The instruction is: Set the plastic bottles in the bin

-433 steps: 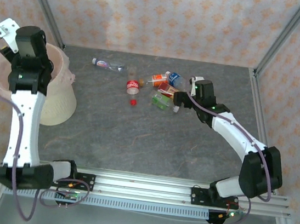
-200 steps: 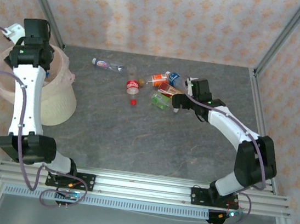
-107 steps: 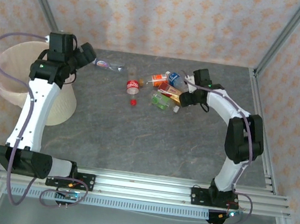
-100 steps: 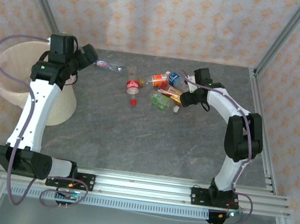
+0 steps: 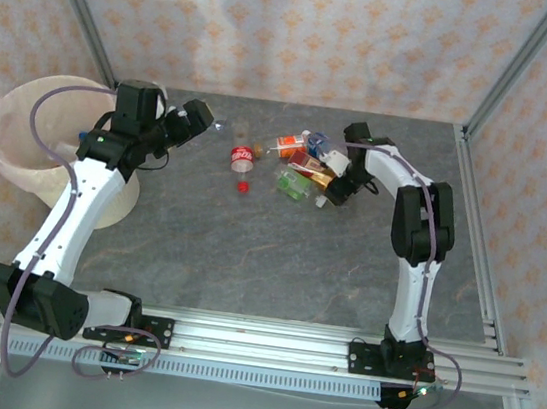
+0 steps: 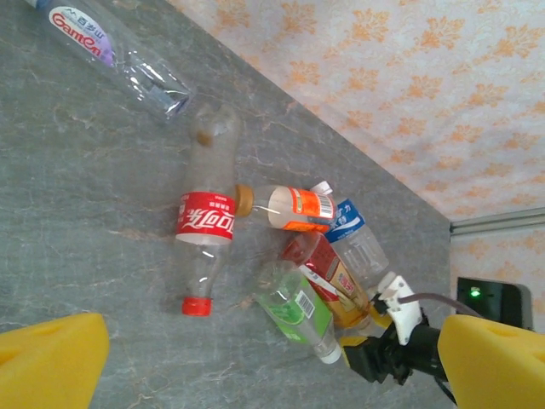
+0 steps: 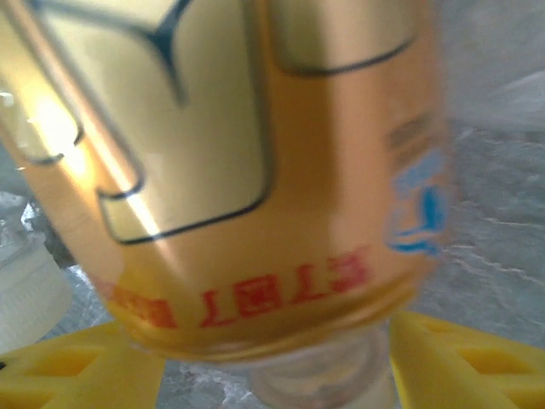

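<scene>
Several plastic bottles lie in a heap mid-table: a red-label one (image 5: 243, 155) (image 6: 204, 247), an orange-label one (image 6: 289, 204), a blue-label one (image 6: 353, 239), a green-label one (image 5: 294, 185) (image 6: 294, 311) and a red-and-gold one (image 5: 309, 165) (image 6: 332, 277). My right gripper (image 5: 331, 185) (image 7: 272, 375) is closing on the neck end of the red-and-gold bottle (image 7: 238, 170), a yellow finger (image 7: 77, 358) on each side. A clear bottle with a purple label (image 6: 111, 47) lies apart. My left gripper (image 5: 196, 119) (image 6: 272, 375) hangs open left of the heap. The bin (image 5: 21, 131) stands at the far left.
A red cap (image 5: 244, 187) sits on the red-label bottle. Metal frame posts rise at the back corners, and patterned walls close the back and sides. Bare grey tabletop stretches across the front half.
My left arm has swung right from above the bin to high above the table beside the clear bottle. My right gripper has moved in and begun closing on the red-and-gold bottle.
</scene>
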Robot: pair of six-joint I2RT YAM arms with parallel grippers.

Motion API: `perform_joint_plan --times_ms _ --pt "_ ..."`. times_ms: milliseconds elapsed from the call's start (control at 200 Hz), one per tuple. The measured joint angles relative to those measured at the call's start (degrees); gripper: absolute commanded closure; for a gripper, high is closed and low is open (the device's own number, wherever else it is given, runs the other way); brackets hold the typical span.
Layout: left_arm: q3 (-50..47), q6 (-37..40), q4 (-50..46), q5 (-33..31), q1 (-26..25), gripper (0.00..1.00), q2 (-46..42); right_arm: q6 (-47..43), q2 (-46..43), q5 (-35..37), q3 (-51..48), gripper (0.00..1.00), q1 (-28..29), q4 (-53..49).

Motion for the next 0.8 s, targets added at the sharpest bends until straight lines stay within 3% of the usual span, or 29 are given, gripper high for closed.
perform_joint_plan --times_ms 400,651,801 --pt "2.9 0.0 0.1 0.9 -3.1 0.00 6.6 -4.5 -2.2 0.0 -6.6 0.63 0.1 5.8" --pt "3.4 -0.1 1.6 3.5 -4.3 0.00 7.6 -1.6 -14.3 -1.3 -15.9 0.84 0.2 11.6" --pt "3.4 -0.4 4.3 6.6 -4.4 0.00 9.1 3.5 -23.9 -3.6 -22.4 0.89 0.5 18.4"
